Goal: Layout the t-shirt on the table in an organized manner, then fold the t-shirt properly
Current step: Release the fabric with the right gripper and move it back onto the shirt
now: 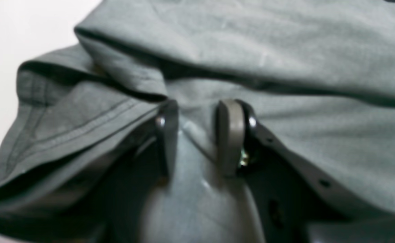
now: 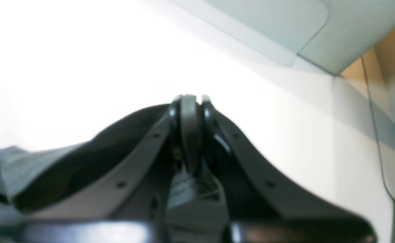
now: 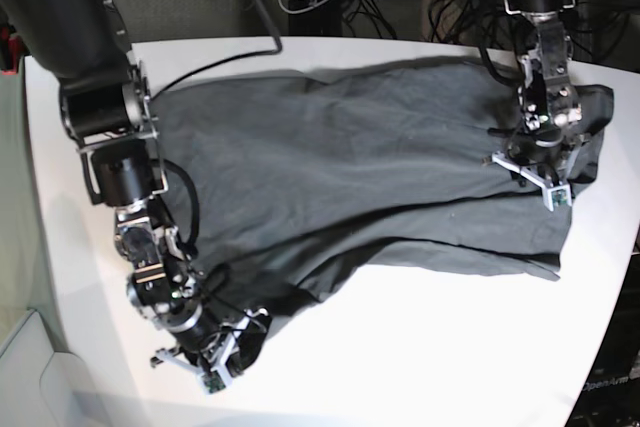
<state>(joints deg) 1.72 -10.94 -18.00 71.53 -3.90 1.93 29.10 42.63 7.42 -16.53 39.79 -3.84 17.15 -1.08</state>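
1. Left wrist view: the left gripper (image 1: 197, 135) sat right down on the t-shirt (image 1: 285, 50). Its jaws stood a narrow way apart with grey cloth showing in the gap between them, but tbh it's too blurry to say whether any fabric was actually pinched. A thick fold ran across just beyond the fingertips, and a stitched hem lay off to the left, near a strip of bare table (image 1: 1, 50).

2. Right wrist view: the right gripper (image 2: 190, 135) had its jaws pressed together, with a bunch of shirt fabric (image 2: 190, 189) visible behind the tips, so it looked clamped on the cloth. Ahead of it was just open white tabletop (image 2: 82, 50), lots of room, with the rounded edge further out.

3. Base view: the shirt (image 3: 340, 167) lay spread along the table's (image 3: 420, 367) length, long axis running side to side. It was still rumpled, and one flap was doubled over along the near side. The right gripper (image 3: 215, 362) held the bunched end near the near left corner; the left gripper (image 3: 545, 175) was on the cloth at the opposite end, close to the right edge. So each arm had its own end. My guess is that the next move is pulling the two ends apart to flatten it. There's spare room at the near edge, hardly any on the right.
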